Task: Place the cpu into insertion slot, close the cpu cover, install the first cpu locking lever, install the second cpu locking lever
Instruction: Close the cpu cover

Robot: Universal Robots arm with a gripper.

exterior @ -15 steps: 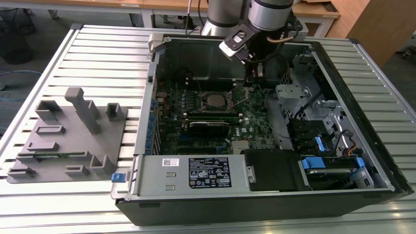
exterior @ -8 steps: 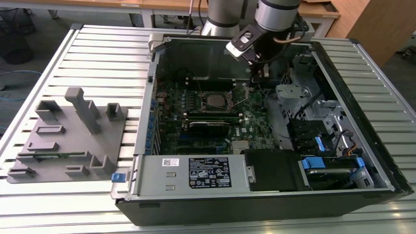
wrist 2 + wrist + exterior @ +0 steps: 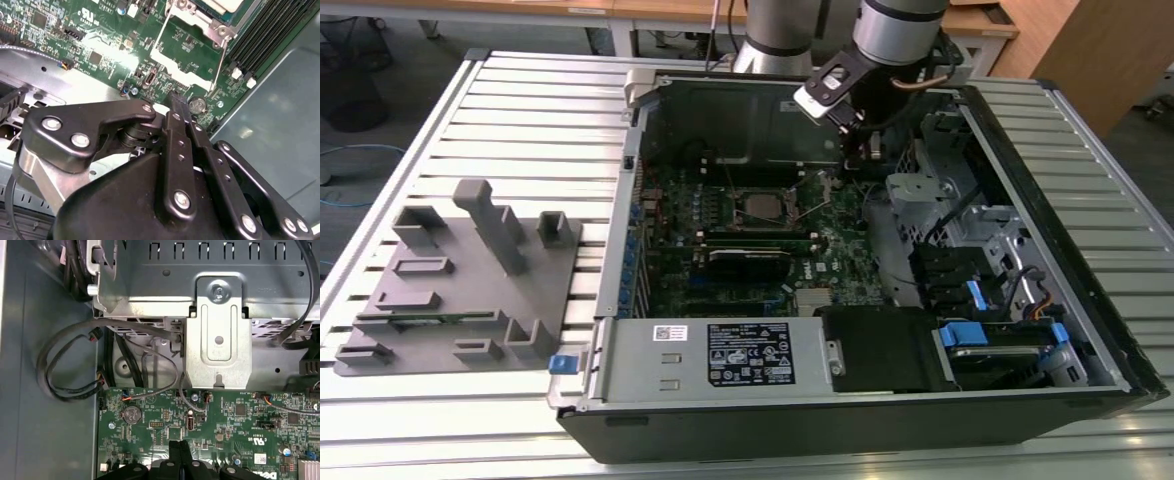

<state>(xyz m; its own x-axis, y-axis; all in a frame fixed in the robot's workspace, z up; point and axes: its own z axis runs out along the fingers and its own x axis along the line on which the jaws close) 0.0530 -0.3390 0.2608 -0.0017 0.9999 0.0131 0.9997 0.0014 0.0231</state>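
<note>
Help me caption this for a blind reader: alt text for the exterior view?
A robot gripper hangs inside an open computer case, over the green circuit board, just to the exterior view's right of the square socket. The case lies on a slatted metal table beside a grey plastic holder.

A grey fixture [image 3: 454, 280] sits on the slatted table [image 3: 534, 110] at the exterior view's left, beside the open computer case [image 3: 854, 440]. A labelled power supply [image 3: 720, 355] fills the case's lower left; in the first wrist view, grey cables [image 3: 45, 365] loop near a coin battery [image 3: 132, 414]
</note>
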